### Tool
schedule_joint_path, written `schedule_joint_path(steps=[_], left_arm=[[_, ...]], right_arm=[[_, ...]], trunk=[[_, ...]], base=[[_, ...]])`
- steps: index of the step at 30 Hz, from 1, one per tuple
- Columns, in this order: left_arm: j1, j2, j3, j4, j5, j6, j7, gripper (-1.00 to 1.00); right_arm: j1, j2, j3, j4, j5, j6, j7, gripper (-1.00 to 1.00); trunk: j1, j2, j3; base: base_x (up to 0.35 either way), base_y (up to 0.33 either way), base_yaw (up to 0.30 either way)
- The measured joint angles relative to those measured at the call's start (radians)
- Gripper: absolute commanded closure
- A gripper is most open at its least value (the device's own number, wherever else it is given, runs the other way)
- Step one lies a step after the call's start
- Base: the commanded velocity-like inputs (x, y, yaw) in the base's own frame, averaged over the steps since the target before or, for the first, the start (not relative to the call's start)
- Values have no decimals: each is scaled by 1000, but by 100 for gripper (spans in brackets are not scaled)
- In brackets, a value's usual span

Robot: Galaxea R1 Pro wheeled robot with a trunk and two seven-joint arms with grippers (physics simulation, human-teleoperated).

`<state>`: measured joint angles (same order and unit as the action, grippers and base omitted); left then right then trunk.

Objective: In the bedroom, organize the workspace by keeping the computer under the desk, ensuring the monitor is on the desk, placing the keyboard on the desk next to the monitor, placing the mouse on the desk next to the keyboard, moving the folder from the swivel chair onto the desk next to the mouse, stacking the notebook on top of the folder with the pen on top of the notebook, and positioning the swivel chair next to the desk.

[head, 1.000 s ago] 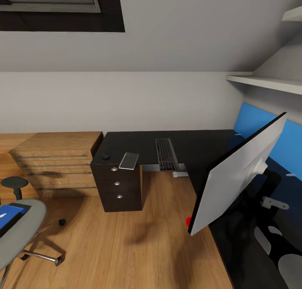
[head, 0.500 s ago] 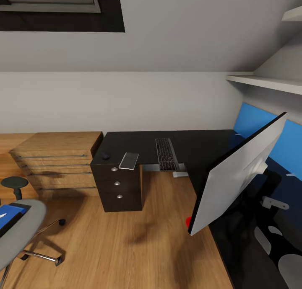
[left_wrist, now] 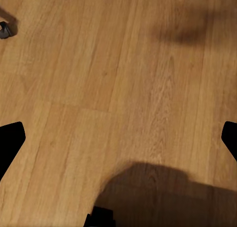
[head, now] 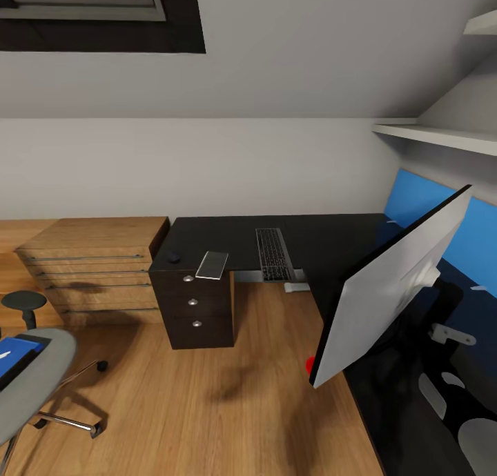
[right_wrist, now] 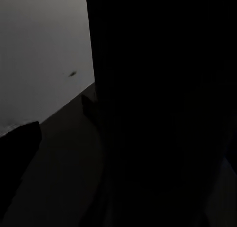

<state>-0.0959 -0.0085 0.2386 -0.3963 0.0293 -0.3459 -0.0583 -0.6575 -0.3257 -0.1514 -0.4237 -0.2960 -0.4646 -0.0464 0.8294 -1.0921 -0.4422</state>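
monitor (head: 386, 290) tilted, perhaps off desk (head: 324, 245)

Head view: high up, angled forward and down across the L-shaped black-topped desk (head: 241, 238), with the tilted thin white-backed monitor (head: 386, 290) close at right, the light wooden drawer unit (head: 96, 269) and grey swivel chair (head: 31, 379) at left, and the wood plank floor (head: 207, 400) below.

Left wrist view: pointing down at the wood plank floor (left_wrist: 123, 89), fairly near, a chair caster (left_wrist: 4, 29) at one edge; floor shared with the head view.

Right wrist view: very close to a dark surface (right_wrist: 163, 108); too dim to identify, shared region cannot be told.
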Motion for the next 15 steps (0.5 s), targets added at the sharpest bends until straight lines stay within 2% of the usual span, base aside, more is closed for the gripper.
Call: schedule_joint_path(steps=[15], left_arm=[[0, 0, -1, 0, 0, 0, 0, -100]], right_arm=[[0, 1, 5, -1, 6, 2, 1, 100]], trunk=[[0, 0, 0]], base=[[0, 0, 0]])
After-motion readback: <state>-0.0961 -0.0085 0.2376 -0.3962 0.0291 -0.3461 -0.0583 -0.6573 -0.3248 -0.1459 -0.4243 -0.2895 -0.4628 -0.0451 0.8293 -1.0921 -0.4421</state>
